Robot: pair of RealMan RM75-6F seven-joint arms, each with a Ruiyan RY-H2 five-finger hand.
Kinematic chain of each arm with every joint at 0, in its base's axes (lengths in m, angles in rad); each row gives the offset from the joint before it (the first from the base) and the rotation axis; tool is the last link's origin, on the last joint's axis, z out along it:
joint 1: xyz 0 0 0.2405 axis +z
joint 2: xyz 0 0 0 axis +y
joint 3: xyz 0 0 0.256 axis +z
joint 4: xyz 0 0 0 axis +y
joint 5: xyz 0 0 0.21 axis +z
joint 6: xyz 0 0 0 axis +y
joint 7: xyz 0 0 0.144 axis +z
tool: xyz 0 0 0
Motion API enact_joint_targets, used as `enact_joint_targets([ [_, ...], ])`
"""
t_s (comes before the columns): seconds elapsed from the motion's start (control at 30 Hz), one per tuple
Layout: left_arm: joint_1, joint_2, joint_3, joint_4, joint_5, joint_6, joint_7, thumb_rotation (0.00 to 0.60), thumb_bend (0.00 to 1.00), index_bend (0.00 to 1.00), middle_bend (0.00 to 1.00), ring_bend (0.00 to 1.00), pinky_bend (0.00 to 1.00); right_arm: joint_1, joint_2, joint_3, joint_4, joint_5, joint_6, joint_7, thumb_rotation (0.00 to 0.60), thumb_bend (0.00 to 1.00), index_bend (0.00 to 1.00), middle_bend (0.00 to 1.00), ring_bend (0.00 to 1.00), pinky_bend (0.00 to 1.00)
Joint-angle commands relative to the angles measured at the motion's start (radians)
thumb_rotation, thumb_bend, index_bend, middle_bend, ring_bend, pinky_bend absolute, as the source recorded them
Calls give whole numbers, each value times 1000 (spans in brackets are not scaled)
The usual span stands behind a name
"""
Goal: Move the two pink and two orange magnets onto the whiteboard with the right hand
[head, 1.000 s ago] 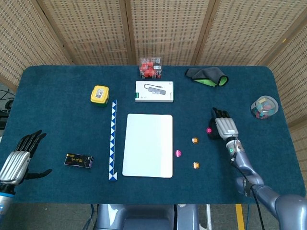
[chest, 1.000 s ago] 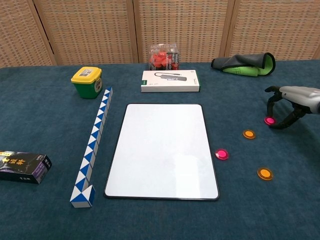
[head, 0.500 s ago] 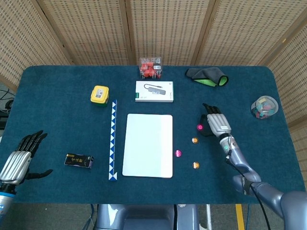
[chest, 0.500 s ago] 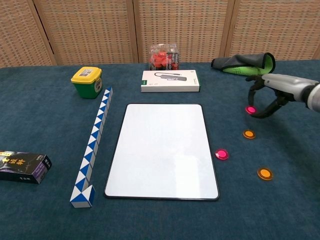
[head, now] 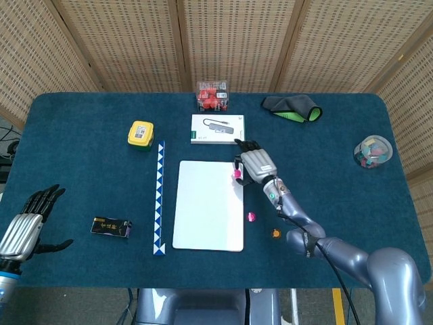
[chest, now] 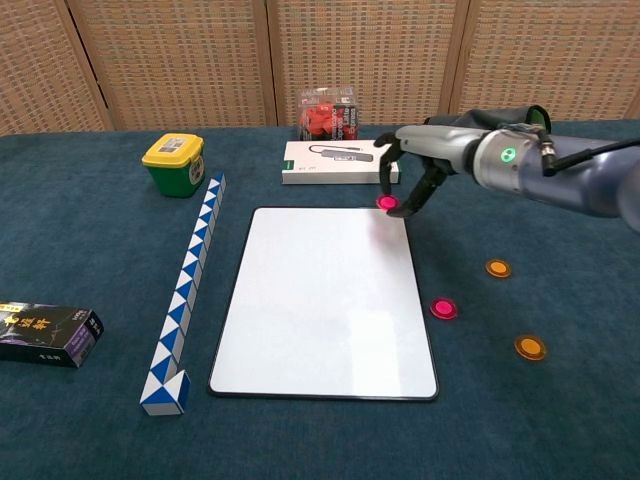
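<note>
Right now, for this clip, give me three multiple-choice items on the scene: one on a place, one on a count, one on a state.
1. Where is the pink magnet held by the right robot hand?
A. over the whiteboard's far right corner
B. beside the yellow box
C. on the black box

2. How many magnets lie on the cloth right of the whiteboard?
A. one
B. three
C. five

3. What is the left robot hand doing?
A. holding a magnet
B. pressing the whiteboard
C. holding nothing, fingers apart

Answers: 1 A, the chest view shows the magnet pinched at that corner. 2 B, one pink magnet and two orange ones lie there. 3 C, the head view shows it empty at the table's near left edge.
</note>
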Motion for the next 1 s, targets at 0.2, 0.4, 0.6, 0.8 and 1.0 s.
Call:
enact_joint_targets([
  [0.2, 0, 1, 0, 0, -1, -1, -3, 600, 0, 0, 0, 0, 0, 81, -60, -3, -11, 68, -23, -117, 600, 363, 569, 0, 0, 0],
  [0.4, 0, 4, 1, 1, 0, -3, -10, 600, 0, 0, 0, 0, 0, 104, -95, -26, 0, 116, -20, -180, 600, 363, 569, 0, 0, 0],
  [0.6, -1, 5, 2, 2, 1, -6, -14, 600, 0, 0, 0, 0, 0, 110, -116, -48, -29, 114, 2, -200, 600, 363, 567, 0, 0, 0],
  [0.8, -1, 6, 2, 2, 1, -7, -19, 600, 0, 0, 0, 0, 0, 116, -104, -58, -60, 122, 4, -218, 600, 8, 110, 0, 0, 0],
  [1.0, -2, 8, 4, 2, 2, -11, -22, 600, 0, 0, 0, 0, 0, 87, -55, -65, -130, 106, 60, -213, 600, 0, 65, 0, 0, 0],
])
